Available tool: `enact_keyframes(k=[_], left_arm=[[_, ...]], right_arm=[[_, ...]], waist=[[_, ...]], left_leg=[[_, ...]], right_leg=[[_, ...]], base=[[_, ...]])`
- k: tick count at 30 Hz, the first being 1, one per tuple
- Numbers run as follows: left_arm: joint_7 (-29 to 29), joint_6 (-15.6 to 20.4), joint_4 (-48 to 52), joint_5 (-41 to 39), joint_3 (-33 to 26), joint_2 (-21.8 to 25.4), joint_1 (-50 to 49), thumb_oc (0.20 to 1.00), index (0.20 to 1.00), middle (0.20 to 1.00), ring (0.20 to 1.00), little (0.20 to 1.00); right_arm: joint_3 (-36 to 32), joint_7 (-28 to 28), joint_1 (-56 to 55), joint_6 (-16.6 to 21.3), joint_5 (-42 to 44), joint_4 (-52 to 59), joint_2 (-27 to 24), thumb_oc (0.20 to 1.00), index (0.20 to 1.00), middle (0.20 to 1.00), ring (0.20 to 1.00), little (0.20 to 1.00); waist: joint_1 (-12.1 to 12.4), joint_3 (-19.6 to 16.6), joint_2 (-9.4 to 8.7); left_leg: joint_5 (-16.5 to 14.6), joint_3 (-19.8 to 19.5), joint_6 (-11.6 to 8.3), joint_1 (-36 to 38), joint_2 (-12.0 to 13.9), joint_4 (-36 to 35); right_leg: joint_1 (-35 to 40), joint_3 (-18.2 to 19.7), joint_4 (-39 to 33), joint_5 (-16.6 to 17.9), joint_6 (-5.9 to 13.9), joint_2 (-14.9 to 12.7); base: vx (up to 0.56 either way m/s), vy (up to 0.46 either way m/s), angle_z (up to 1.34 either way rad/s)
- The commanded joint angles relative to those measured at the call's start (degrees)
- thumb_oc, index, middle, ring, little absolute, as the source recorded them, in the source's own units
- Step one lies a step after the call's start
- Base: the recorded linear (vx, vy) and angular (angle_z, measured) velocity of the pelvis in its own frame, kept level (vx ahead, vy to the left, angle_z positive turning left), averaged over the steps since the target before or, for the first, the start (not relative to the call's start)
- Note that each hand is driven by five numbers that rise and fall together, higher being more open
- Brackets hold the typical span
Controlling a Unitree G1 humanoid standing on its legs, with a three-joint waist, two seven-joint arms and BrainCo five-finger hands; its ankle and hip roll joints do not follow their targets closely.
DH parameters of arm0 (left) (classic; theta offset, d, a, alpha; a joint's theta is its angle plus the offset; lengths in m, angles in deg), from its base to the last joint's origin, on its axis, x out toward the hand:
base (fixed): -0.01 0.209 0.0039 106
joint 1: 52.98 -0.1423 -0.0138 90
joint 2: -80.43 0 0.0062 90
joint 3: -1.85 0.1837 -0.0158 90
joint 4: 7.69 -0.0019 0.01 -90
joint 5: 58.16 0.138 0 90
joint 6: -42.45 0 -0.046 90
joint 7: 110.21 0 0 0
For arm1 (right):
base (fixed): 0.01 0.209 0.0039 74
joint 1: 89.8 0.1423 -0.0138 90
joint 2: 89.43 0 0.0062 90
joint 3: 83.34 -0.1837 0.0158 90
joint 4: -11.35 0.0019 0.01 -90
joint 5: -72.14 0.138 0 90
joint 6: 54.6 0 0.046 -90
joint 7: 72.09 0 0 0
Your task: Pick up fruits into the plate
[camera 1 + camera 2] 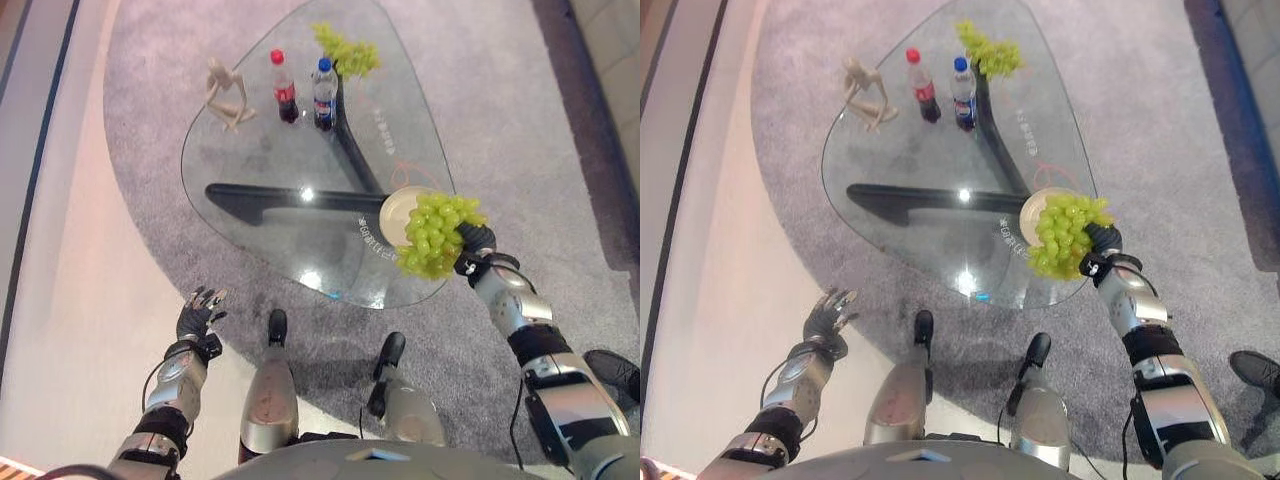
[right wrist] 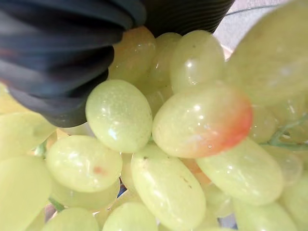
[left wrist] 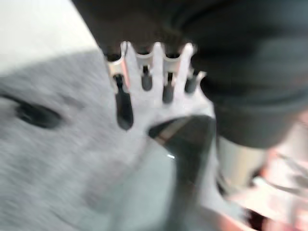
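Grapes [image 1: 436, 232]: green, glossy oval bunch, over round cream plate [image 1: 397, 213], at right robot hand [image 1: 478, 243]; grip hidden.
Left robot hand [image 1: 199, 314]: fingers spread, off worktop.
Worktop [image 1: 270, 160]: rounded-triangle glass.

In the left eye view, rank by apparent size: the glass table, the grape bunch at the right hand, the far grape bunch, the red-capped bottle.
1. Glass table
2. Grape bunch at the right hand
3. Far grape bunch
4. Red-capped bottle
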Motion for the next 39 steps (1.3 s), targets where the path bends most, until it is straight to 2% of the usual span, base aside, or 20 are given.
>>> enact_keyframes(k=[1, 6, 9, 10, 14, 23, 27, 30, 31, 33, 34, 39], left_arm=[[-1.3, 0.8, -4.5, 3.3, 0.7, 1.2, 0.7, 1.000, 1.000, 1.000, 1.000, 1.000], [-2.3, 0.5, -6.5, 3.6, 1.8, 1.8, 0.9, 1.000, 1.000, 1.000, 1.000, 1.000], [-2.7, 1.0, -6.8, 3.6, 2.6, 1.6, 0.5, 1.000, 1.000, 1.000, 1.000, 1.000], [-2.8, 1.3, -6.6, 3.8, 3.5, 1.6, -0.1, 1.000, 1.000, 1.000, 1.000, 1.000], [-3.0, 1.8, -4.8, 3.3, 5.6, 1.7, -1.8, 1.000, 1.000, 1.000, 1.000, 1.000], [-2.8, 2.2, -1.8, 2.7, 8.3, 1.3, -4.8, 1.000, 1.000, 1.000, 1.000, 1.000], [-3.1, 2.0, -0.3, 2.4, 9.1, 1.8, -5.5, 1.000, 1.000, 1.000, 1.000, 1.000], [-3.3, 1.7, 0.8, 2.1, 10.2, 2.1, -6.6, 1.000, 1.000, 1.000, 1.000, 1.000], [-3.5, 1.6, 1.3, 1.9, 10.7, 2.3, -7.0, 1.000, 1.000, 1.000, 1.000, 1.000], [-3.7, 1.5, 1.6, 1.8, 11.0, 2.4, -7.3, 1.000, 1.000, 1.000, 1.000, 1.000], [-3.6, 1.5, 1.8, 1.8, 11.2, 2.5, -7.5, 1.000, 1.000, 1.000, 1.000, 1.000], [-3.7, 1.1, 2.2, 2.0, 11.5, 3.0, -8.1, 1.000, 1.000, 1.000, 1.000, 1.000]], right_arm=[[0.3, -0.8, 6.2, 4.3, -4.0, -1.2, -6.1, 0.200, 0.200, 0.200, 0.200, 0.200], [1.0, -4.4, 10.2, 3.6, -7.0, -4.5, -9.0, 0.200, 0.200, 0.200, 0.200, 0.200], [0.9, -5.0, 11.9, 4.7, -8.5, -8.3, -10.6, 0.200, 0.200, 0.200, 0.200, 0.200], [1.2, -6.5, 13.6, 5.0, -10.3, -10.6, -11.7, 0.200, 0.200, 0.200, 0.200, 0.200], [3.0, -10.3, 19.0, 4.5, -13.6, -14.8, -15.5, 0.200, 0.200, 0.200, 0.200, 0.200], [6.0, -17.0, 26.1, 2.8, -18.9, -17.6, -19.8, 0.200, 0.200, 0.200, 0.200, 0.200], [7.7, -19.8, 29.0, 1.0, -22.3, -19.0, -21.4, 0.200, 0.200, 0.200, 0.200, 0.200], [8.8, -22.2, 30.1, -3.3, -23.6, -21.6, -22.3, 0.200, 0.200, 0.200, 0.200, 0.200], [9.0, -23.6, 30.6, -6.5, -23.8, -24.3, -22.7, 0.200, 0.200, 0.200, 0.200, 0.200], [8.9, -23.9, 30.8, -7.9, -24.3, -26.4, -23.1, 0.903, 0.903, 0.903, 0.903, 0.903], [8.7, -24.0, 30.6, -9.2, -24.6, -27.4, -23.2, 1.000, 1.000, 1.000, 1.000, 1.000], [9.0, -25.0, 30.4, -13.0, -27.6, -30.5, -23.5, 1.000, 1.000, 1.000, 1.000, 1.000]], waist=[[0.6, 1.3, 0.23], [1.2, 4.5, 0.96], [1.8, 4.5, 1.52], [2.3, 4.5, 2.19], [3.6, 4.5, 3.70], [5.3, 4.5, 6.01], [5.7, 4.5, 6.93], [5.8, 4.5, 7.45], [6.0, 4.5, 7.83], [6.1, 4.5, 8.16], [6.2, 4.5, 8.30], [6.4, 4.5, 8.72]], left_leg=[[-7.2, 0.1, 3.43, -3.3, -7.2, 3.1], [-7.4, -0.1, 4.00, -8.1, -8.4, 7.0], [-7.4, -0.3, 4.26, -11.1, -8.8, 8.4], [-7.4, -0.6, 4.43, -13.4, -9.1, 9.3], [-6.8, -1.3, 4.86, -18.4, -9.8, 10.0], [-6.0, -2.0, 5.32, -25.1, -10.9, 11.7], [-5.9, -2.2, 5.44, -27.9, -11.4, 13.0], [-7.5, -2.2, 5.23, -28.2, -11.8, 14.0], [-7.5, -2.1, 5.34, -28.4, -11.8, 14.1], [-7.6, -2.1, 5.41, -28.2, -11.7, 13.8], [-7.5, -2.0, 5.42, -28.0, -11.7, 13.6], [-7.5, -1.9, 5.54, -26.4, -11.7, 12.8]], right_leg=[[-4.5, 3.3, 12.4, -11.1, -2.94, 2.5], [-9.6, 3.0, 16.1, -11.5, -3.35, 2.5], [-12.7, 2.6, 18.1, -11.7, -3.42, 2.4], [-15.2, 2.4, 19.7, -11.9, -3.49, 2.3], [-21.4, 1.9, 23.1, -12.5, -3.35, 1.4], [-28.8, 1.4, 26.5, -12.5, -3.45, 0.4], [-31.5, 1.7, 27.8, -12.7, -3.55, 0.1], [-32.2, 2.8, 29.7, -14.9, -3.15, -0.3], [-32.6, 2.9, 30.1, -15.1, -3.26, -0.3], [-32.5, 2.8, 30.0, -15.2, -3.24, -0.4], [-32.3, 2.7, 29.9, -15.1, -3.21, -0.4], [-31.0, 2.4, 28.8, -14.7, -3.12, -0.6]], base=[[-0.08, 0.021, 0.05], [-0.06, -0.001, 0.12], [-0.02, -0.001, 0.06], [0.01, -0.015, 0.08], [0.00, -0.007, 0.07], [0.03, 0.012, 0.04], [0.05, -0.001, 0.03], [0.12, -0.032, 0.06], [0.05, 0.000, 0.11], [0.03, 0.008, 0.05], [0.00, 0.000, 0.00], [-0.02, 0.005, 0.00]])
